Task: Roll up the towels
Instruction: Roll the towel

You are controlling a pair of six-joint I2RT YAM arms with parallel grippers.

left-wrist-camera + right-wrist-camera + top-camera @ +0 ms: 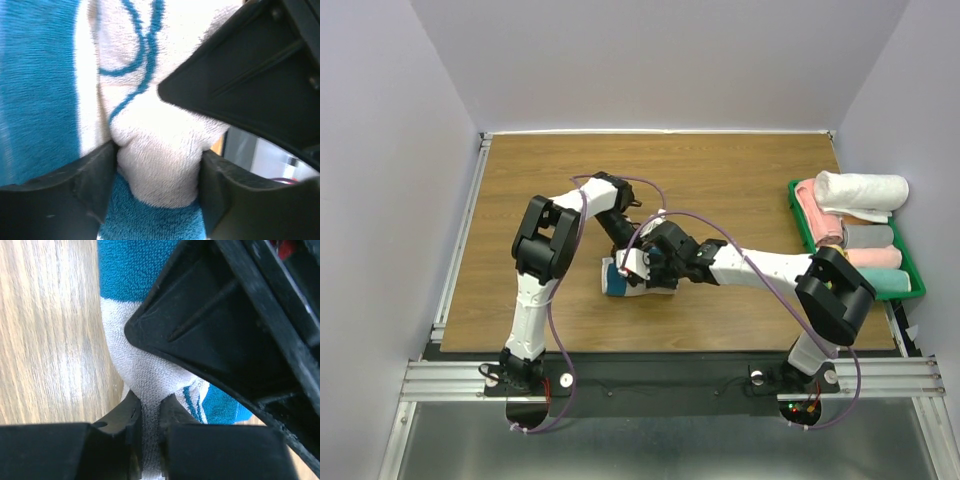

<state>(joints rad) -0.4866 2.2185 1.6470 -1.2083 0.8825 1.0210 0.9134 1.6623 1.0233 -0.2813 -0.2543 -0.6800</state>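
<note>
The teal and cream towel (616,278) lies bunched into a small bundle at the middle of the wooden table (720,180). Both grippers meet over it. My left gripper (638,262) is open around a thick cream fold of the towel (160,170), with teal cloth below it. My right gripper (650,268) is shut on a thin cream edge of the towel (150,405); teal cloth shows above and to the right. The other arm's black body (225,325) crowds each wrist view.
A green tray (912,285) at the table's right edge holds several rolled towels, white (865,190), pink (818,215), grey and green. A metal rail (460,230) runs along the left edge. Grey walls surround the table.
</note>
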